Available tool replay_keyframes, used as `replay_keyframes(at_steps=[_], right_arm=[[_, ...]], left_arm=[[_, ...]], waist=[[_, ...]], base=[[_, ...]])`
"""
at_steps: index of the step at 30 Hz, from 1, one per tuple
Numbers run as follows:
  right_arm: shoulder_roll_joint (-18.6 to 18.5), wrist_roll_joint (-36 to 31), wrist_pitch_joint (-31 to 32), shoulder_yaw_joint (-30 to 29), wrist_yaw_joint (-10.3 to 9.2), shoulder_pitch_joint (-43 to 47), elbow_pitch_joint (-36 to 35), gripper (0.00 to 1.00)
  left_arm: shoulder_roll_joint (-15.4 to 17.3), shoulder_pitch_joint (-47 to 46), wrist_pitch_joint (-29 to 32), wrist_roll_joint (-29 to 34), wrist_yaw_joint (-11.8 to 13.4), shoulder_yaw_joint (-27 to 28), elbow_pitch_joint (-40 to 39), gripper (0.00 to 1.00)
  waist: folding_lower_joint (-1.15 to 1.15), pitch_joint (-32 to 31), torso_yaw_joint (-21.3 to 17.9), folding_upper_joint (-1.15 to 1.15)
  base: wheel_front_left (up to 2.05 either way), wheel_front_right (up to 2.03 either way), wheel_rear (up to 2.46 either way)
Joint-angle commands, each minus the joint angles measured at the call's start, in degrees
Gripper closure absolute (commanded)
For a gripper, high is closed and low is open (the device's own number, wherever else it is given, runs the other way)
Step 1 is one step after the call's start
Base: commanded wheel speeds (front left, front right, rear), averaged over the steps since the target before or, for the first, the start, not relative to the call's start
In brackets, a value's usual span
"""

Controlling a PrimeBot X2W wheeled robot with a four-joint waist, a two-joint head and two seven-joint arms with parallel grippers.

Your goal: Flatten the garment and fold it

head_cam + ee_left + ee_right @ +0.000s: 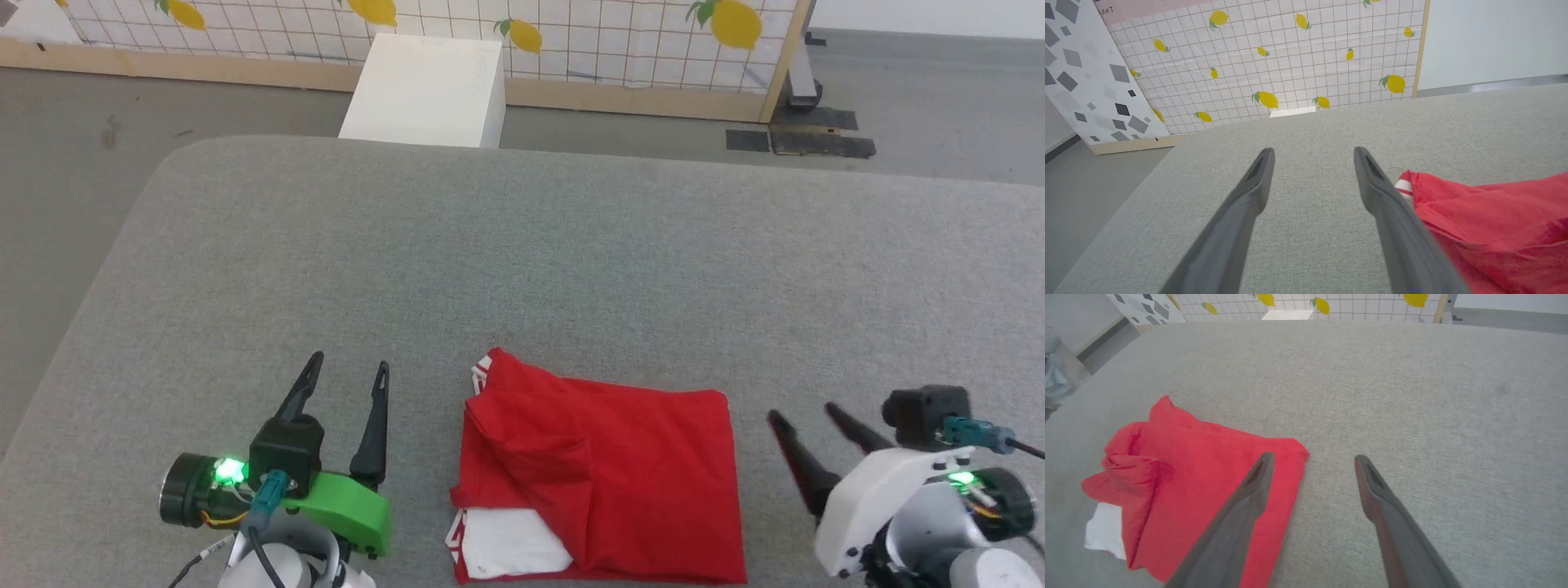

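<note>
Garment [600, 482] already lies folded into a compact red rectangle on your grey table [571, 261], between left gripper [347, 367] and right gripper [804, 412], both spread wide and empty, so probably only tidying remains.

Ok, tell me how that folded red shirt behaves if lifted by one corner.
The garment is probably floppy: its layers crease and bunch, so a corner lift would likely unfold it. It looks thin and light. Pushed, it may wrinkle rather than slide on the textured grey surface.
</note>
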Motion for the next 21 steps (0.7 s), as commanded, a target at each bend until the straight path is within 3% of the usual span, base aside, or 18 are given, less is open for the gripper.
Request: replay_keyframes(at_steps=[1, 7, 21], right_arm=[[0.04, -1.65, -1.28, -0.75, -0.06, 0.24, -0.10, 0.00], [3.09, 1.05, -0.61, 0.01, -0.06, 2.19, 0.95, 0.00], [4.68, 3.55, 8.24, 2.28, -0.06, 1.04, 7.09, 0.00]], left_arm=[[0.51, 0.74, -0.24, -0.59, 0.14, -0.22, -0.35, 0.00], [0.52, 0.94, -0.25, -0.74, 0.17, -0.45, -0.22, 0.00], [0.59, -0.54, -0.22, -0.68, -0.26, -1.09, -0.07, 0.00]], waist=[[0.00, 0.15, 0.01, 0.00], [0.00, 0.78, 0.17, 0.00], [0.00, 2.86, 2.02, 0.00]], base=[[0.00, 0.00, 0.00], [0.00, 0.00, 0.00], [0.00, 0.00, 0.00]])
